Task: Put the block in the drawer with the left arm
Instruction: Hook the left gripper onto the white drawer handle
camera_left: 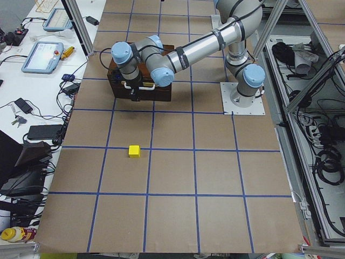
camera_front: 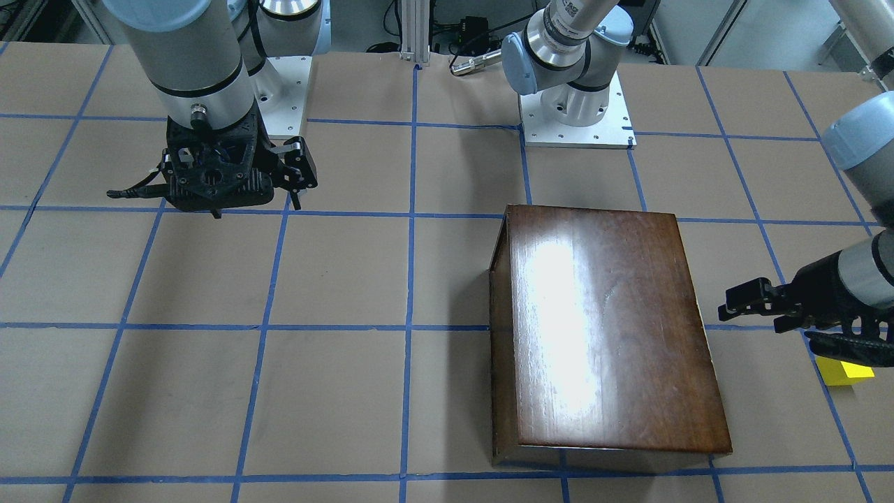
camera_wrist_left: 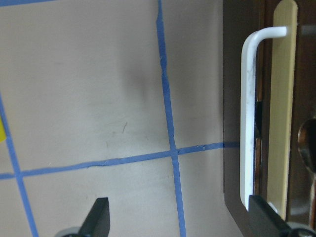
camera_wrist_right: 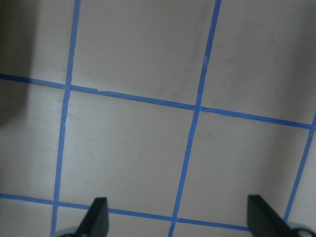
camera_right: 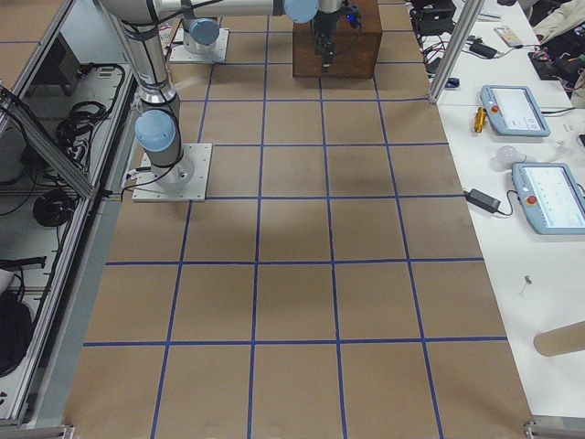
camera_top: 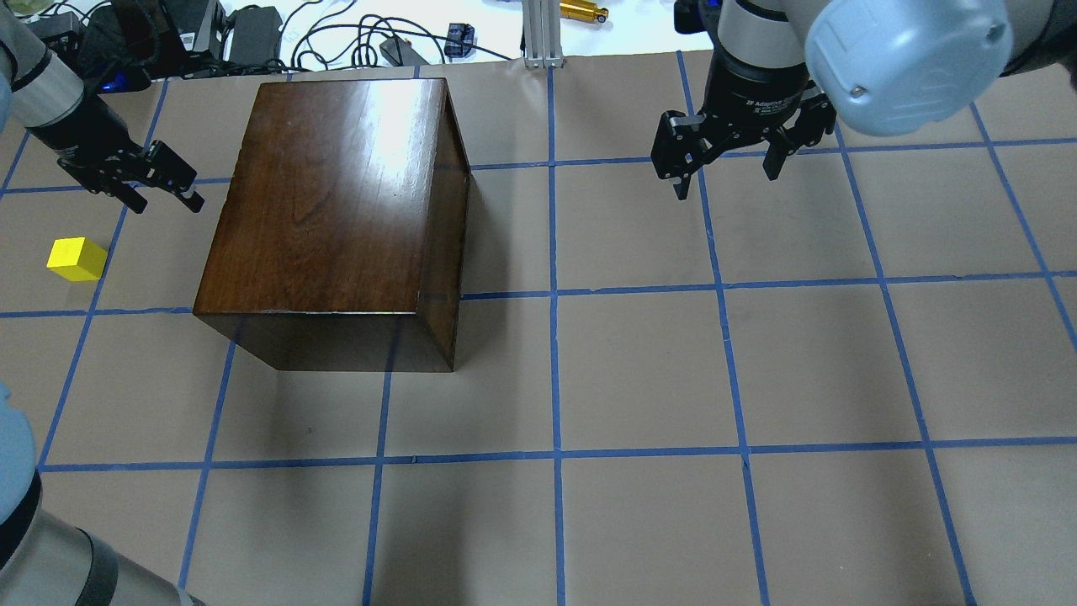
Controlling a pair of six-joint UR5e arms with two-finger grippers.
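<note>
The yellow block point(camera_top: 76, 258) lies on the table left of the dark-brown wooden box point(camera_top: 336, 202); it also shows in the front view point(camera_front: 845, 370) and the left side view point(camera_left: 134, 151). The drawer is shut in the box; its dark front panel with a white handle point(camera_wrist_left: 247, 113) fills the right of the left wrist view. My left gripper point(camera_top: 168, 198) is open and empty, close to that panel, with the block behind it. In the left wrist view its right fingertip point(camera_wrist_left: 261, 212) is by the handle's lower end. My right gripper point(camera_top: 726, 181) is open and empty, far from the box.
The table is brown paper with blue tape grid lines point(camera_top: 555, 295). Cables and devices point(camera_top: 252, 34) lie beyond the far edge behind the box. The right arm's base plate point(camera_front: 279, 98) and the left arm's point(camera_front: 576, 122) sit at the robot's side.
</note>
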